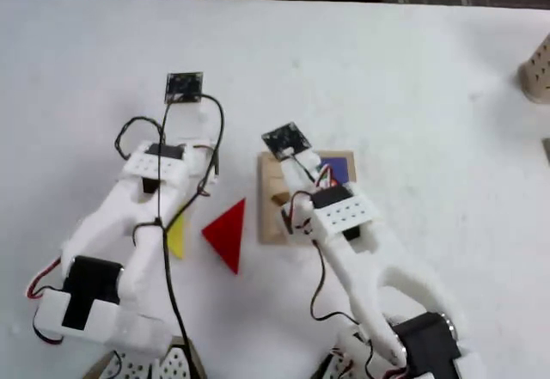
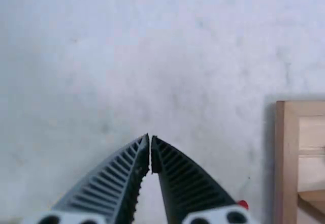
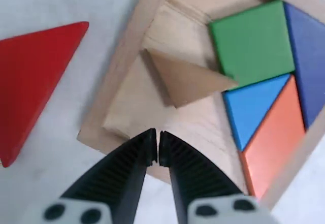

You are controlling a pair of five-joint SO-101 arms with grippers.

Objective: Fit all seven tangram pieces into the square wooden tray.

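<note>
I judge the work a little past the half. In the square wooden tray (image 3: 104,102) four coloured pieces sit flat and close together: the green square (image 3: 252,36), the dark blue triangle (image 3: 310,56), the light blue piece (image 3: 254,107) and the orange piece (image 3: 274,142). A fifth piece, the plain wooden triangle (image 3: 183,79), is inside the tray too, but it seems to lie askew on the bare floor, with one corner touching the green square, so I do not count it as fitted (I cannot tell from here if it rests flat). Two pieces are outside, on the counter (image 2: 152,56): the red triangle (image 3: 35,76) lies just beside the tray's open side, and the yellow piece (image 1: 176,235) lies a bit further, partly hidden under my left arm. My right jaws are pressed together and pinch nothing; they hang over the near rim of the tray, close to the wooden triangle. My left jaws are also pressed together with nothing between them, above bare counter, with the tray's edge off to one side. So what is left, as I judge it: to set the wooden triangle properly, then to bring the red and the yellow into the free half of the tray. The red one is large, and I think it must go in before the small ones close the space.
</note>
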